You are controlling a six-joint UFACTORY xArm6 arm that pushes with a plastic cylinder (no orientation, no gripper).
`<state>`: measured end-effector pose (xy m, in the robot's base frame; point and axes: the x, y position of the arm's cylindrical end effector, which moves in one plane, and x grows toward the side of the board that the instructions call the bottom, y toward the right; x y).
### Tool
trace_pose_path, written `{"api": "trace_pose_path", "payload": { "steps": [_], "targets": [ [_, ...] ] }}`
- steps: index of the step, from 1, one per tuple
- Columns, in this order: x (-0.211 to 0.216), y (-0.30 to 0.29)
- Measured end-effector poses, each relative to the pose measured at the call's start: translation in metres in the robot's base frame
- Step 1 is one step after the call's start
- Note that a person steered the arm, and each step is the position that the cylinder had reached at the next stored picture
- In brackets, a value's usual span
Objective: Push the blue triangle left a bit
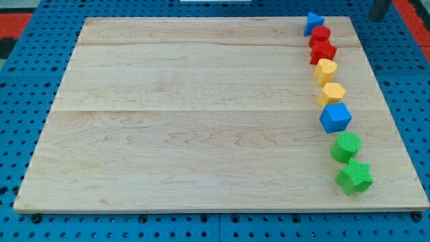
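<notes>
My tip (380,18), a bare dark rod with no fingers, hangs right of the far blue triangular block (313,23); a skewed push could drag the touching red round block (320,34).

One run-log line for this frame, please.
tip: rod at view's top right, upper part cut off | blue triangle: top of block column, untouched | neighbour: red block just below | board: wooden | push: not begun
</notes>
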<state>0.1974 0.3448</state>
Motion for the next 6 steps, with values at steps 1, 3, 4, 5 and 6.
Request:
{"api": "trace_pose_path", "payload": {
  "steps": [1, 3, 4, 5, 6],
  "targets": [
    [0.000, -0.002],
    [0.002, -0.006],
    [0.006, -0.006],
    [0.007, -0.034],
    [0.002, -0.085]
  ]
}}
